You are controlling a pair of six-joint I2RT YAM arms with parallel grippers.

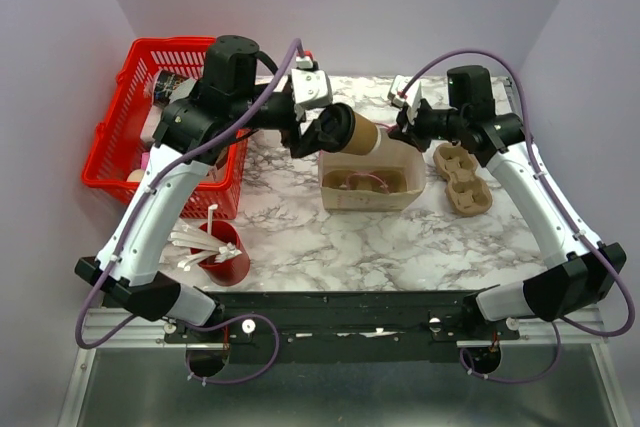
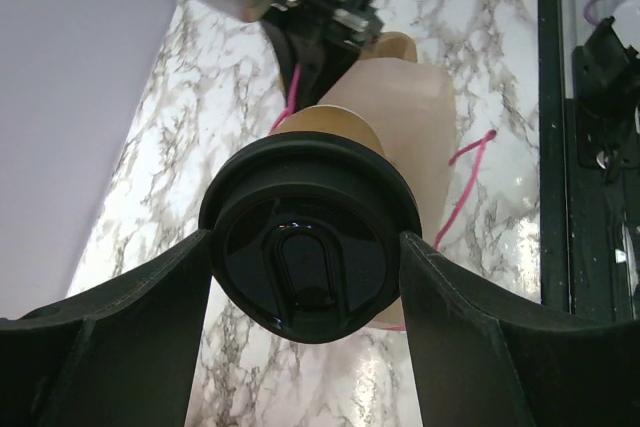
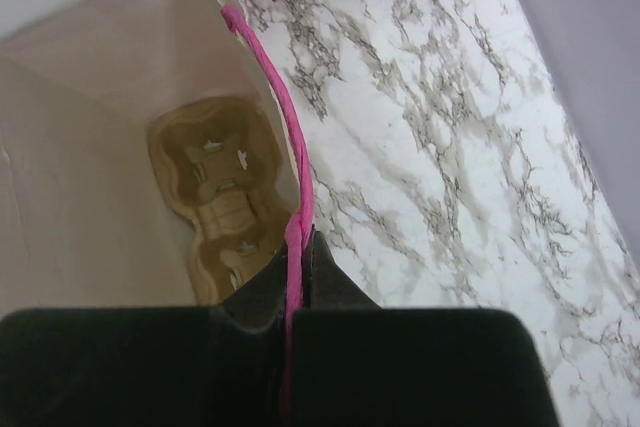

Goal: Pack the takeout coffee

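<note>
The takeout coffee [image 1: 347, 131], a tan paper cup with a black lid [image 2: 305, 237], is held tilted in my left gripper [image 1: 325, 132] just above the left rim of a beige paper bag [image 1: 375, 182]. The black fingers [image 2: 150, 317] press the lid's sides. My right gripper [image 1: 403, 130] is shut on the bag's pink handle [image 3: 285, 147] and upper edge, holding the bag open. A brown pulp cup carrier [image 3: 215, 197] lies on the bag's floor; it also shows in the top view [image 1: 360, 183].
A second pulp carrier [image 1: 462, 177] lies on the marble table right of the bag. A red cup of white sticks [image 1: 222, 252] stands front left. A red basket [image 1: 165, 122] with items sits at the back left.
</note>
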